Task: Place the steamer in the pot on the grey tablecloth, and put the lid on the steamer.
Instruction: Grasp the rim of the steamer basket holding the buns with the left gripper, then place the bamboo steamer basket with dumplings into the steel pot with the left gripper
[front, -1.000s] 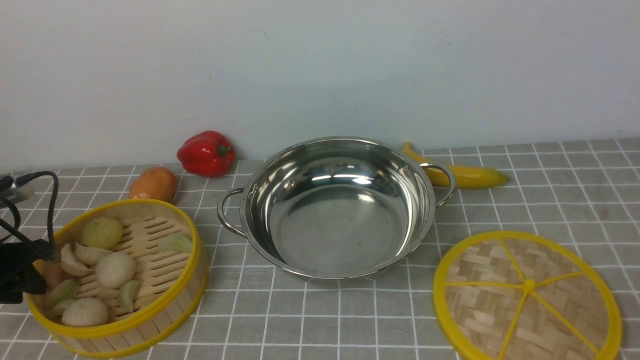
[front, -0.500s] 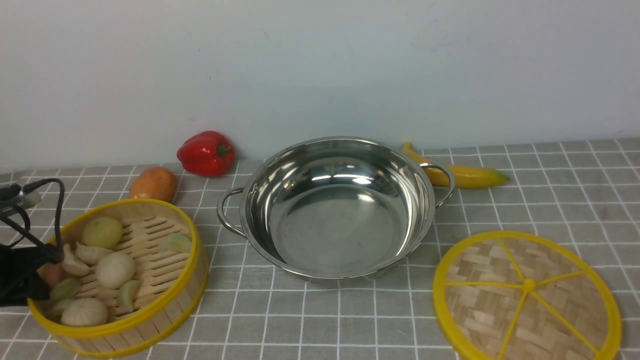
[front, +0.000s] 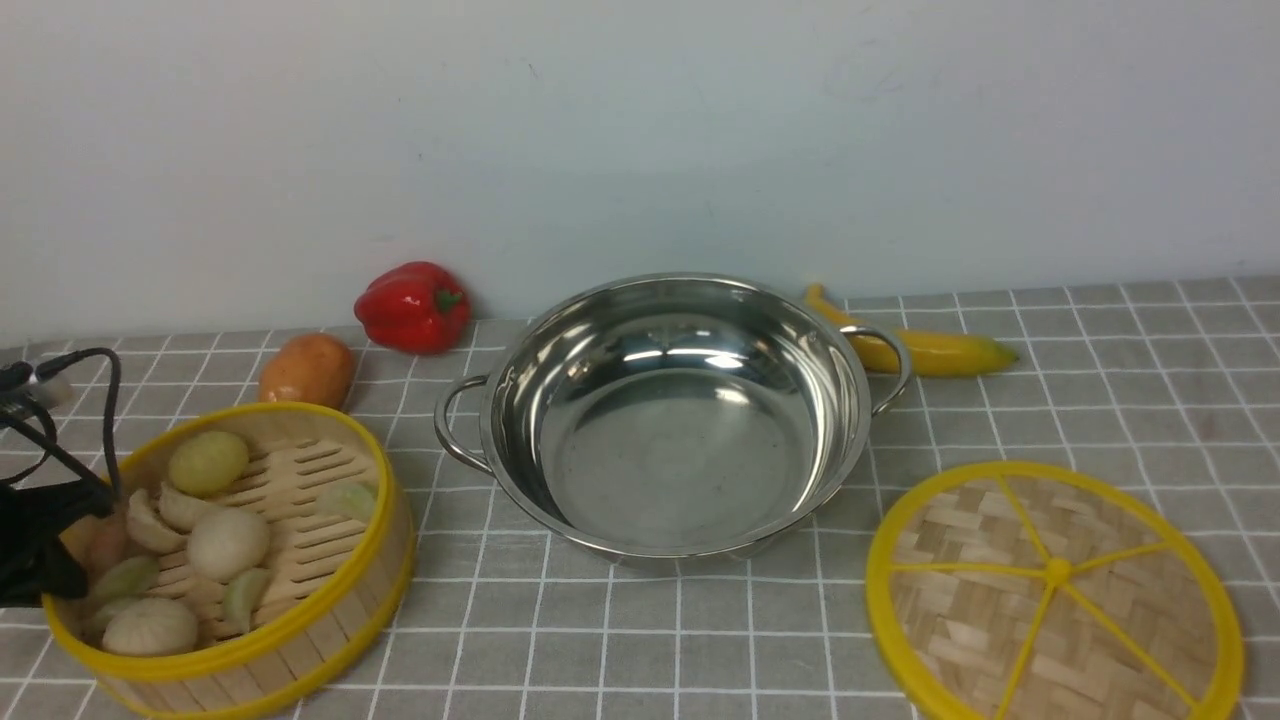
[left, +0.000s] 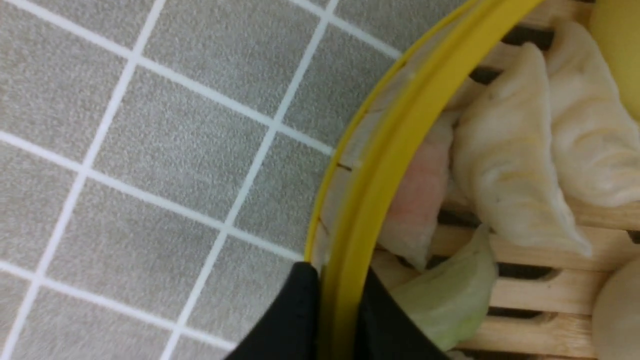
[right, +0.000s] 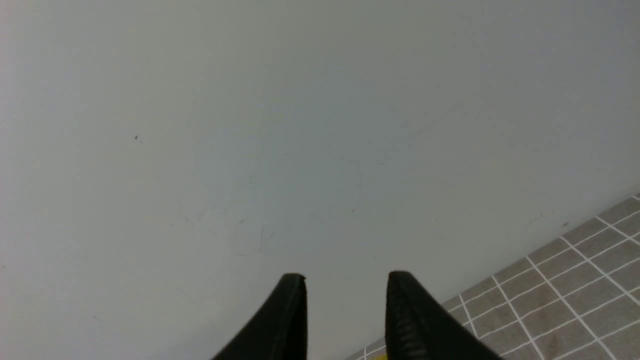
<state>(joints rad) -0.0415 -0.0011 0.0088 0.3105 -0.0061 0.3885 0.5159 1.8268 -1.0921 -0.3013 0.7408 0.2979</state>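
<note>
So the steamer (front: 310, 655) is sitting on the grey tablecloth (front: 1100, 400) at the near left of the counter, close beside the pot (front: 670, 470), and it's loaded with dumplings (left: 510, 165). What's new: a second ago your left gripper (left: 337, 280) was spread at the basket's left edge, and now it's pinched onto the yellow rim. The left wrist view shows one finger outside the wall and one inside, with the rim squeezed between them. The basket has also scooted a touch to the left in the front view, so I'd say the grip has bitten.

That means the grasp step looks done and you're set for the lift and carry over to the pot, which is empty and waiting mid-counter. It's a one-sided hold on a full basket though, so I'd guess it'll want to tip. Go easy, or the dumplings slide.

The lid (front: 1055, 590) lies flat at the near right, untouched. Your right gripper (right: 345, 285) is spread with nothing in it, pointing at the wall.
</note>
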